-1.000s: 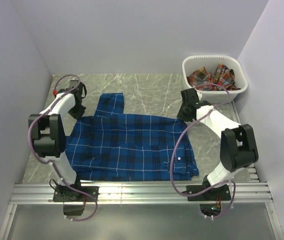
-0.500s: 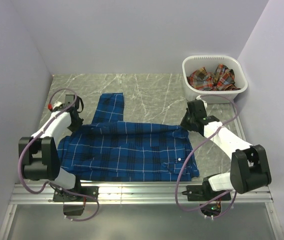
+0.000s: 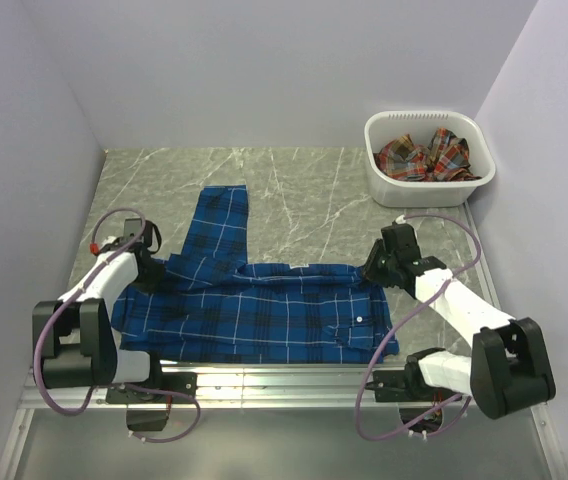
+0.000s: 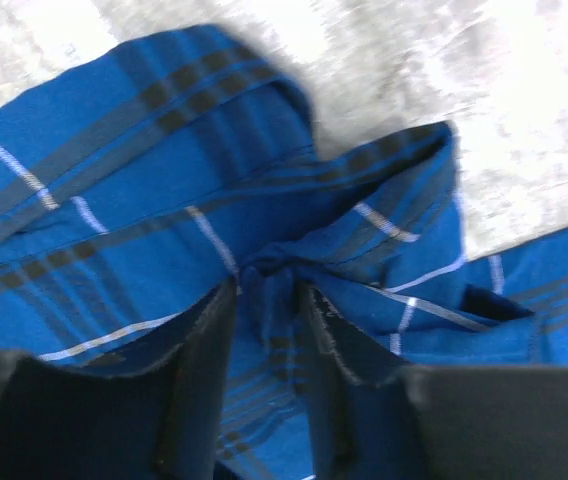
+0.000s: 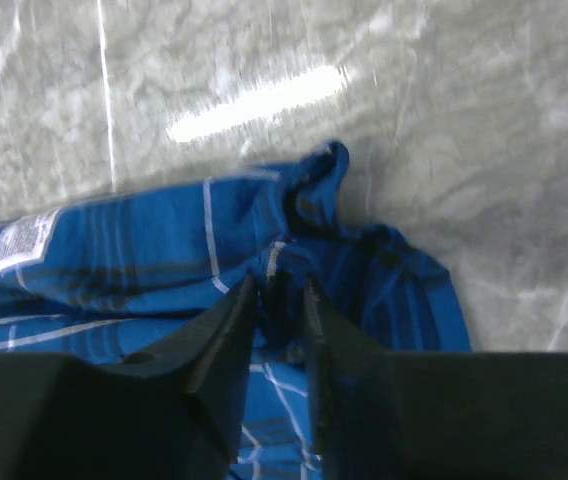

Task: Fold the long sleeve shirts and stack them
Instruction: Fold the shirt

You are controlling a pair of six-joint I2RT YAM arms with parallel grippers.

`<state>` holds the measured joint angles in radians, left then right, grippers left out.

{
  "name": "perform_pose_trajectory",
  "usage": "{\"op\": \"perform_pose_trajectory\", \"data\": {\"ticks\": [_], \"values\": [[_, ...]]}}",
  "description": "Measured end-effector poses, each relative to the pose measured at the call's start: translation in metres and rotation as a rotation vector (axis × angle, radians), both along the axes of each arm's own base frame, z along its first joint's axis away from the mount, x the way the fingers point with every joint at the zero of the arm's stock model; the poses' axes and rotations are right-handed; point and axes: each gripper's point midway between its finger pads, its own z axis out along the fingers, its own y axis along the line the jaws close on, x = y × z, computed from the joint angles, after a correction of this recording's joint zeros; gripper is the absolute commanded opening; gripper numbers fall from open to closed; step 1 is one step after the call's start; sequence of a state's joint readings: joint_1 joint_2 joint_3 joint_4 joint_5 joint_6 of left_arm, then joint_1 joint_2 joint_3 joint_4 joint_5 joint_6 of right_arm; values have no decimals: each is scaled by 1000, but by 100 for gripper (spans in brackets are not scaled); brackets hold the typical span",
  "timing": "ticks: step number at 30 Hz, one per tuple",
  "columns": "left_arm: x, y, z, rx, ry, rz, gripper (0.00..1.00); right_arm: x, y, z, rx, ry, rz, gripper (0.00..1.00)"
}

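Observation:
The blue plaid long sleeve shirt (image 3: 264,312) lies across the near part of the table, its far edge folded toward me, one sleeve (image 3: 222,212) still reaching back. My left gripper (image 3: 150,262) is low at the shirt's left fold corner. In the left wrist view its fingers (image 4: 269,290) stand slightly apart, a ridge of blue cloth (image 4: 274,275) between them. My right gripper (image 3: 374,268) is down at the right fold corner; it (image 5: 279,285) is also parted around a pinched ridge of cloth (image 5: 282,255). A red-orange plaid shirt (image 3: 424,155) lies crumpled in the basket.
The white plastic basket (image 3: 430,116) stands at the back right corner. Grey marble tabletop (image 3: 314,185) shows behind the shirt. Plain walls close in on the left, back and right. A metal rail (image 3: 284,385) runs along the near edge.
Both grippers have drawn the shirt's far edge toward the near side, making the blue shirt a narrower band. Their fingers have parted from a tight pinch.

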<state>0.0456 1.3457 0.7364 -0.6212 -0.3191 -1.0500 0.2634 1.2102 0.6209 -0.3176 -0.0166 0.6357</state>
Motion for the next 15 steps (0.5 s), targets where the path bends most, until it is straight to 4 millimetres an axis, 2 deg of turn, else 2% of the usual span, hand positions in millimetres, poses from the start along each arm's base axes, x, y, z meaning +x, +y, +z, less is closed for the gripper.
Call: {"op": "perform_pose_trajectory", "data": {"ticks": [3, 4, 5, 9, 11, 13, 15], "values": [[-7, 3, -2, -21, -6, 19, 56, -6, 1, 4, 8, -14, 24, 46], [-8, 4, 0, -27, -14, 27, 62, -7, 1, 5, 11, -19, 33, 46], [-8, 7, 3, -31, -26, 32, 74, -8, 2, 8, 14, -27, 44, 47], [-5, 11, 17, -42, -84, 34, 95, -12, 4, 20, 22, -61, 81, 47], [-3, 10, 24, -40, -109, 16, 99, -14, 2, 23, 13, -71, 83, 50], [1, 10, 34, -35, -132, -9, 99, -15, -1, 25, -1, -75, 79, 53], [5, 10, 44, -26, -151, -36, 99, -16, -5, 26, -15, -78, 64, 59]]}}
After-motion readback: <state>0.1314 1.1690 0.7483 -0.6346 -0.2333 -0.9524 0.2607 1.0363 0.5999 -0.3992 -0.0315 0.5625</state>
